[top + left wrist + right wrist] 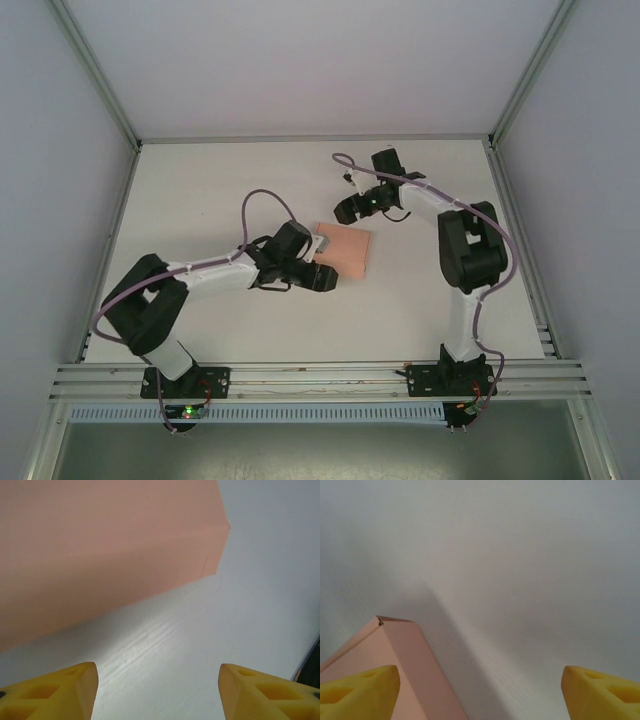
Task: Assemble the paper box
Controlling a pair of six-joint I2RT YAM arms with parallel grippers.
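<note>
Left hand [320, 275], right hand [347, 212] near box [345, 252]

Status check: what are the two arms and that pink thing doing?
Left fingers open, empty. Right fingers open, empty. Paper box on table between them, ungripped. Nothing blocking.

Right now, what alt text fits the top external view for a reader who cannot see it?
A salmon-pink paper box lies near the middle of a white table. The left gripper is at its near-left edge, the right gripper just beyond its far edge, neither visibly holding it.
</note>
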